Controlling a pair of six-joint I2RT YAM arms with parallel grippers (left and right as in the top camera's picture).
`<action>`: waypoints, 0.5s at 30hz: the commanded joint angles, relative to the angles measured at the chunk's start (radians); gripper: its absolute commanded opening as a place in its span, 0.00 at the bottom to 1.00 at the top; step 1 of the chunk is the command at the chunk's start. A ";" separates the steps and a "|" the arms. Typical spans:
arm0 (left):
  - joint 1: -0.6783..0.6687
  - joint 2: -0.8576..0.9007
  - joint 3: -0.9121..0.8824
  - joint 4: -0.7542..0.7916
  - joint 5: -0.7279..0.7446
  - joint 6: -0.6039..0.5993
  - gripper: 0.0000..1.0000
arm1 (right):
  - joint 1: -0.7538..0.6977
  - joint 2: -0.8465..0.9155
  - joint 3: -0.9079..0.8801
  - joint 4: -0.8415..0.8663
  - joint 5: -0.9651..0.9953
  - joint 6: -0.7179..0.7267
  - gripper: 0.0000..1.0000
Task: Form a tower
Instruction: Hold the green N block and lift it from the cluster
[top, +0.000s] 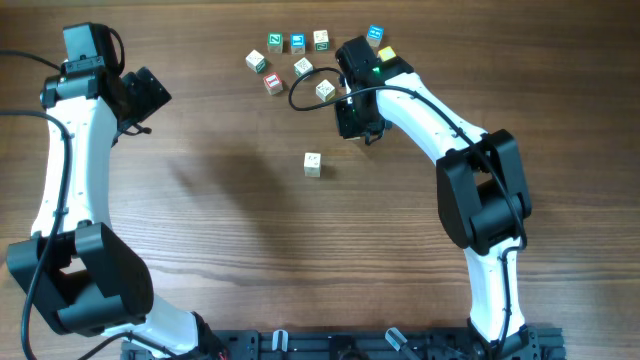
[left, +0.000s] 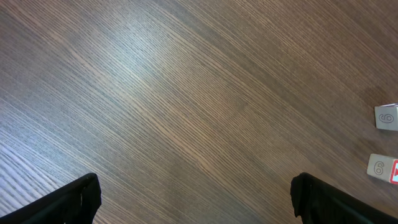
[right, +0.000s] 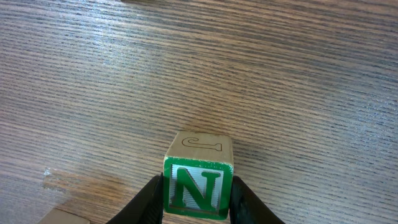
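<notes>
Overhead, dark wood-grain table (top: 230, 230), letter cubes (top: 298, 43) clustered toward far edge

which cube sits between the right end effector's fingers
The N cube, green letter facing the camera and a J on one side. The right end effector hugs both its sides, while the other cubes lie untouched.

White tubular links on left arm (top: 65, 150) and right arm (top: 425, 110); bulky black joint housings at elbows, bases. Thin black cables (top: 293, 95) looped beside links. Small green light (top: 375, 70) near right wrist. Matte black, rounded fingers (right: 146, 202) on right gripper (right: 198, 208).
</notes>
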 joint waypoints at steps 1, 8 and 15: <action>0.003 -0.019 0.013 0.002 -0.010 0.011 1.00 | 0.001 -0.033 0.015 0.001 0.013 0.002 0.31; 0.003 -0.019 0.013 0.002 -0.010 0.012 1.00 | 0.001 -0.033 0.015 0.002 0.012 0.002 0.26; 0.003 -0.019 0.013 0.002 -0.010 0.011 1.00 | 0.001 -0.033 0.015 0.019 0.012 0.003 0.44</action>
